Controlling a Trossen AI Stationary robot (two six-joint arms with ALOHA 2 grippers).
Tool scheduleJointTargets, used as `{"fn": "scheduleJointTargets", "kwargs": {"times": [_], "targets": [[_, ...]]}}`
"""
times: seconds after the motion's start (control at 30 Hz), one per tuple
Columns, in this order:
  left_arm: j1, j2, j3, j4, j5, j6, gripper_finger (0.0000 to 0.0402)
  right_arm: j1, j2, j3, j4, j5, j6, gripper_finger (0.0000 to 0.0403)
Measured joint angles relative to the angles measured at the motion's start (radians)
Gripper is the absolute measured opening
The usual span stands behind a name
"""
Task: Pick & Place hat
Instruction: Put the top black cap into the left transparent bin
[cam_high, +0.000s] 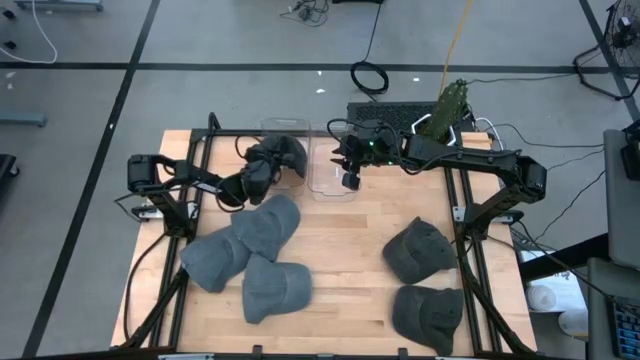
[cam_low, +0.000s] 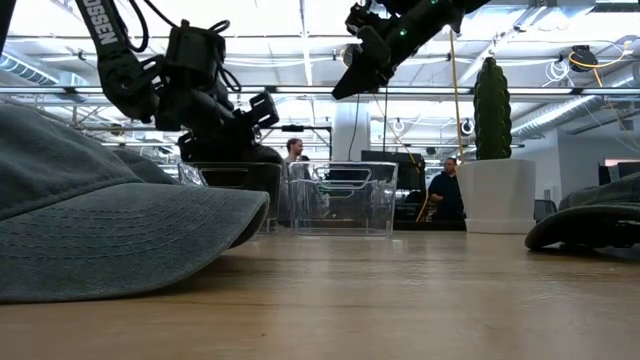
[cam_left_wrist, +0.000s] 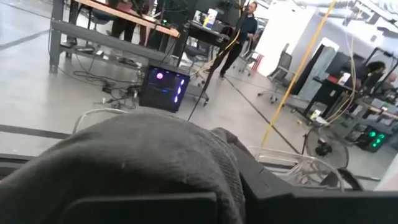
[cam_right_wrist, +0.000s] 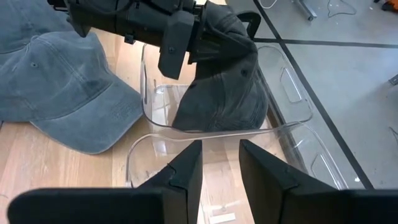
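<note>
One dark grey fabric cap (cam_high: 280, 155) hangs at twelve o'clock over the clear plastic bin (cam_right_wrist: 186, 127), pinched by the left pincer (cam_high: 258, 178); soft, light, best gripped at the crown. Right pincer (cam_high: 350, 178) hovers, slightly parted, empty.

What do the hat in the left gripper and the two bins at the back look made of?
Grey hat in the left gripper: soft, matte washed cotton-like cloth; it droops and creases. Clear bins: glossy transparent rigid plastic, probably acrylic; table shows through, edges glint.
</note>
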Motion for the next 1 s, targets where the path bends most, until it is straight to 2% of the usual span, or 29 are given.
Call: {"fn": "scheduleJointTargets", "kwargs": {"times": [0.2, 0.37, 0.53, 0.67, 0.83, 0.9, 1.0], "targets": [[-0.007, 0.000, 0.000, -0.081, 0.071, -0.171, 0.0005, 0.000, 0.000, 0.000, 0.014, 0.000, -0.002, 0.0093], [-0.022, 0.000, 0.000, -0.076, 0.093, -0.192, 0.0009, 0.000, 0.000, 0.000, 0.014, 0.000, -0.003, 0.0093], [-0.015, 0.000, 0.000, -0.077, 0.175, -0.281, 0.0005, 0.000, 0.000, 0.000, 0.014, 0.000, -0.003, 0.0093], [-0.011, 0.000, 0.000, -0.111, 0.173, -0.324, 0.0012, 0.000, 0.000, 0.000, 0.014, 0.000, -0.003, 0.0093], [-0.011, 0.000, 0.000, -0.133, 0.162, -0.290, 0.0006, 0.000, 0.000, 0.000, 0.014, 0.000, -0.003, 0.0093], [-0.011, 0.000, 0.000, -0.130, 0.169, -0.276, 0.0018, 0.000, 0.000, 0.000, 0.014, 0.000, -0.003, 0.0093], [-0.012, 0.000, 0.000, -0.120, 0.200, -0.245, 0.0063, 0.000, 0.000, 0.000, 0.014, 0.000, -0.003, 0.0093]]}}
